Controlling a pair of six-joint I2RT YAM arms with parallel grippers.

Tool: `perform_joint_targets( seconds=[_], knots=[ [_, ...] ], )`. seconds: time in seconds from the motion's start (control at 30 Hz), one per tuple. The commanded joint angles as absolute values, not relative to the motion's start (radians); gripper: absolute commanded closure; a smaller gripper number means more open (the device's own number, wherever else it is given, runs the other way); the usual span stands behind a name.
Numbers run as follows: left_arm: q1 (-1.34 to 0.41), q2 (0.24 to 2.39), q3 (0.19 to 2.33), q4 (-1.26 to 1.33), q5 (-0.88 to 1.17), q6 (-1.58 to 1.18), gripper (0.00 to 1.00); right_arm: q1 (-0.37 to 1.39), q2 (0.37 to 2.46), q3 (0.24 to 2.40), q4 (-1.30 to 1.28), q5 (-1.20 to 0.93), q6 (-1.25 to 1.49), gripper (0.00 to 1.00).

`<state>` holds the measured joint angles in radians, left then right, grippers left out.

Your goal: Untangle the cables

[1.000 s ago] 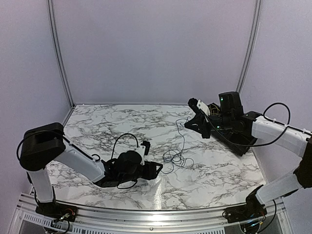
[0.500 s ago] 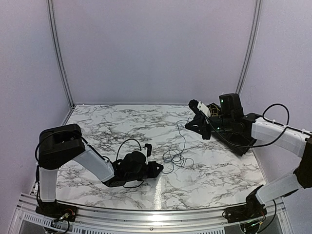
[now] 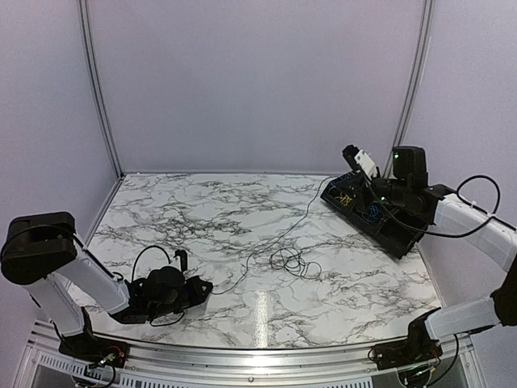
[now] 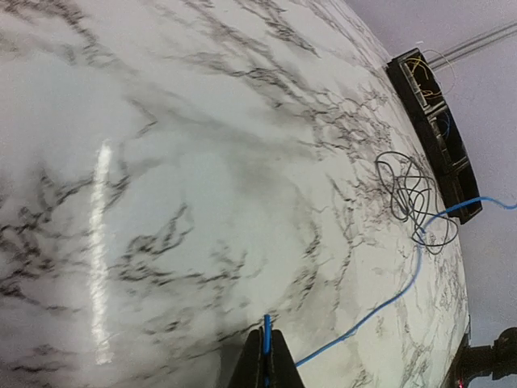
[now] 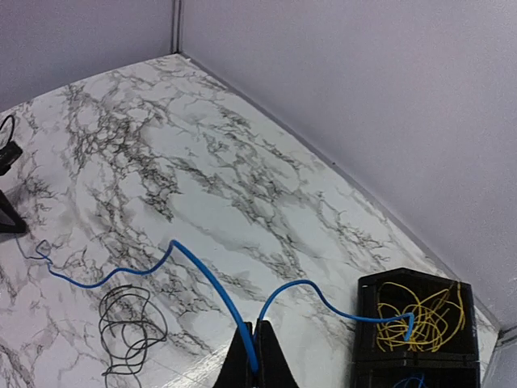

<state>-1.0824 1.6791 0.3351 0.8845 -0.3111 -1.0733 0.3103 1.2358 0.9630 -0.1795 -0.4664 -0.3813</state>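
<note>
A blue cable (image 5: 214,288) stretches across the marble table between both grippers. My left gripper (image 4: 266,335) is shut on one end of it, low over the near left of the table (image 3: 206,284). The right gripper (image 5: 255,327) is shut on the blue cable further along, raised beside the black tray (image 3: 352,153). Past that grip, the cable loops on into the tray. A black cable (image 3: 295,260) lies in a loose coil mid-table, also seen as the black coil (image 5: 129,323) under the blue strand. Yellow cables (image 5: 416,319) sit coiled in a tray compartment.
A black compartment tray (image 3: 396,234) lies along the right edge of the table, holding yellow and blue wires. Grey walls close in the back and sides. Marble surface (image 3: 202,210) stretches from the coil to the left wall.
The left gripper shut on the blue cable's end and pulled back to the near left. The right gripper lifted up and right toward the tray. The blue cable is drawn out of the black coil.
</note>
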Motion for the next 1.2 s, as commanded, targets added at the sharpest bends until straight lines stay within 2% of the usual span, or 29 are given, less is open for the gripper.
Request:
perform_joint_targets(
  seconds=[0.0,0.37,0.53,0.67,0.8,0.93,1.17],
  knots=[
    [-1.084,1.617,0.228,0.85,-0.384,-1.193,1.0,0.249,1.213,1.01,-0.13,-0.313,-0.355,1.0],
    [-1.086,1.504,0.083,0.809,-0.46,-1.27,1.0,0.098,1.217,1.065,-0.137,-0.283,-0.228,1.0],
    [-1.086,1.438,0.152,0.804,-0.466,-1.086,1.0,0.077,1.216,1.082,-0.158,-0.345,-0.241,1.0],
    [-1.086,1.394,0.336,0.75,-0.422,-0.814,1.0,0.077,1.219,1.129,-0.214,-0.372,-0.271,1.0],
    [-1.083,1.453,0.609,0.682,-0.399,-0.652,1.0,0.072,1.241,1.223,-0.282,-0.289,-0.302,1.0],
    [-1.081,1.629,0.947,0.602,-0.325,-0.532,1.0,0.063,1.316,1.313,-0.367,-0.17,-0.343,1.0],
    [-1.074,2.013,1.483,0.558,-0.238,-0.503,1.0,-0.026,1.433,1.311,-0.349,-0.144,-0.329,1.0]
  ],
)
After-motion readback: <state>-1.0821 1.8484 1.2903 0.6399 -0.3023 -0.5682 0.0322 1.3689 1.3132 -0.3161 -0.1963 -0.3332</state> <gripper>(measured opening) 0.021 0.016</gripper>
